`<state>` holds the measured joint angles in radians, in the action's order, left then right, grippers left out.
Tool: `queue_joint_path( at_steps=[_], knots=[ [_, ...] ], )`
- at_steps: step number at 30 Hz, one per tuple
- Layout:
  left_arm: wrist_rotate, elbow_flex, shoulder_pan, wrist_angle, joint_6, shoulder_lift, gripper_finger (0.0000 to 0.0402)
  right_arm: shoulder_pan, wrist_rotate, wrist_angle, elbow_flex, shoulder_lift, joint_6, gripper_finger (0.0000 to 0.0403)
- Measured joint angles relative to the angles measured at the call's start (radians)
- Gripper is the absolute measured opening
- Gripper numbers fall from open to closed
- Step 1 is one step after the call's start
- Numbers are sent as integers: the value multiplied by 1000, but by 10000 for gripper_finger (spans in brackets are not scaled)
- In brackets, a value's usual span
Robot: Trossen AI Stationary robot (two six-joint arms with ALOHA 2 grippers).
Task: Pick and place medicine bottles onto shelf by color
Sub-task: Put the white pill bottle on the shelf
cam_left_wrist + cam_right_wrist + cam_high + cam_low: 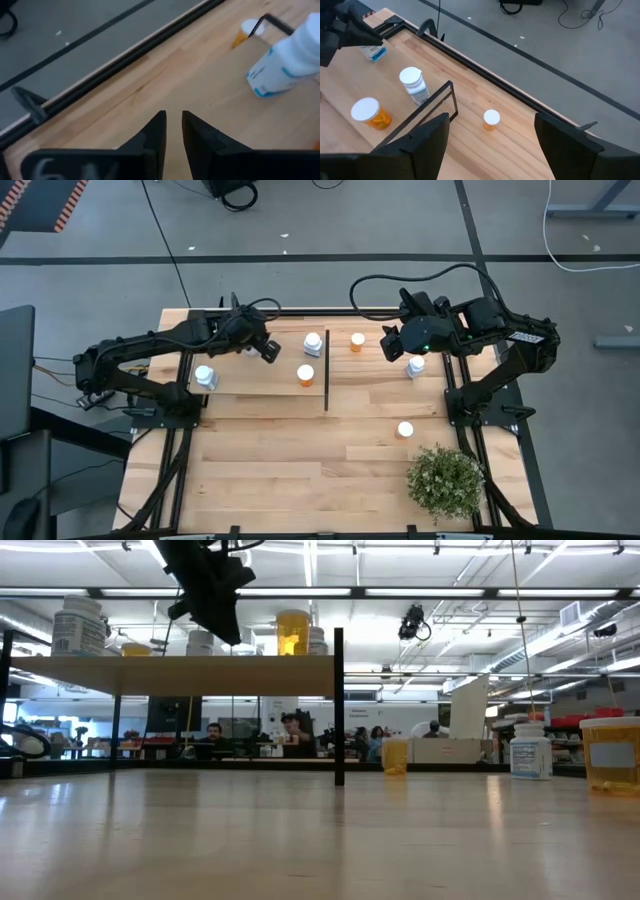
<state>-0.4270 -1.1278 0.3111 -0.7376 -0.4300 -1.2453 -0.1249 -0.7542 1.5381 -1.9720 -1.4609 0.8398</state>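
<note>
The light-wood shelf (250,380) with its black divider (327,370) carries a white bottle (205,376), a white bottle (313,344) and an orange bottle (305,375), all upright on their bases. On the tabletop stand an orange bottle (357,341), a white bottle (416,366) and an orange bottle (405,430). My left gripper (268,350) hangs above the shelf's far part, slightly open and empty (173,125). My right gripper (390,343) is wide open and empty above the table; the orange bottle (491,120) lies ahead between its fingers (432,135), apart from them.
A bushy green potted plant (445,480) stands at the table's near right. The black table frame (300,310) runs along the far edge. Bare planks (300,450) lie near the front. In the low view, people sit in the room behind the table (290,735).
</note>
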Motion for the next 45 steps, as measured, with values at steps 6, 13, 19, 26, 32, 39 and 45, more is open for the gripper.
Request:
queue_joint_path(
  at_steps=[6, 13, 19, 26, 32, 39, 45],
  knots=[
    [-37, 0, 0, -83, -77, 1, 66, 0, -1, 0, 0, 0, -5, 298],
    [-41, 0, -16, -108, -99, 1, 66, 0, -4, 1, 0, 0, -6, 298],
    [-41, 0, -43, -93, -131, 1, 60, 0, -4, 1, 0, 0, -6, 298],
    [-40, 0, -88, 27, -105, 30, 55, 0, -4, 1, 0, 0, -8, 298],
    [-40, -2, -155, 169, -31, 73, 57, 0, 0, -3, 10, 2, 0, 298],
    [-40, -1, -221, 230, -29, 127, 66, 54, 103, 3, 219, -1, -18, 298],
    [-38, -1, -287, 240, -36, 199, 72, 212, 353, -101, 285, 1, -174, 298]
  ],
)
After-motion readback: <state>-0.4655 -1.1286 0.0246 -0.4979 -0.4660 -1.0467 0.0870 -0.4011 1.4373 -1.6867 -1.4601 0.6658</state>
